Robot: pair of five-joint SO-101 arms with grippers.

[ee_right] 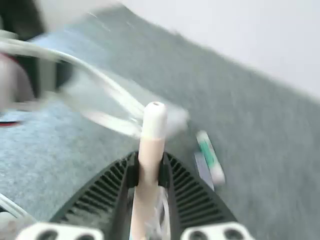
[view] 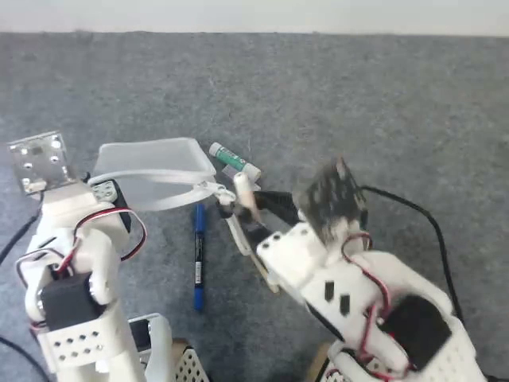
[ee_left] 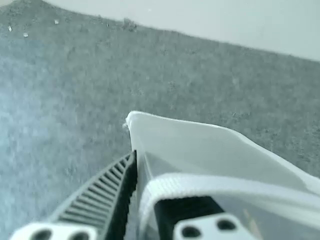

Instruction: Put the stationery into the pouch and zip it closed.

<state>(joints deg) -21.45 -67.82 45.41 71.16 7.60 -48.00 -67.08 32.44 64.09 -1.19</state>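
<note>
A: Start at the left of the high view. What is the left gripper [ee_left: 142, 172] doing

B: It sits at the lower left, with its arm coming up from the bottom edge. Its fingers are pressed onto the left edge of the pouch [view: 151, 171]. In its own wrist view the pouch's wall and white zip band pass between the ribbed finger and the other one

A: And the pouch itself

B: It lies left of centre on the grey table [view: 398, 111], clear and whitish, stretching to the right from that grip. Its band bows toward the bottom of the frame, so the mouth looks open

A: What comes next, moving right

B: A blue pen [view: 198, 259] lies flat and almost vertical in the frame, its upper end just below the pouch's right end. Higher up, a green-and-white stick [view: 235, 161] rests tilted on the table, just right of the pouch's upper right corner

A: And the right gripper [ee_right: 148, 167]

B: It is right of centre, with its arm filling the lower right. Its fingers pinch a pale pen [ee_right: 150, 145] whose white cap points to the upper left, right at the pouch's right corner. I cannot tell whether cap and pouch touch
</note>
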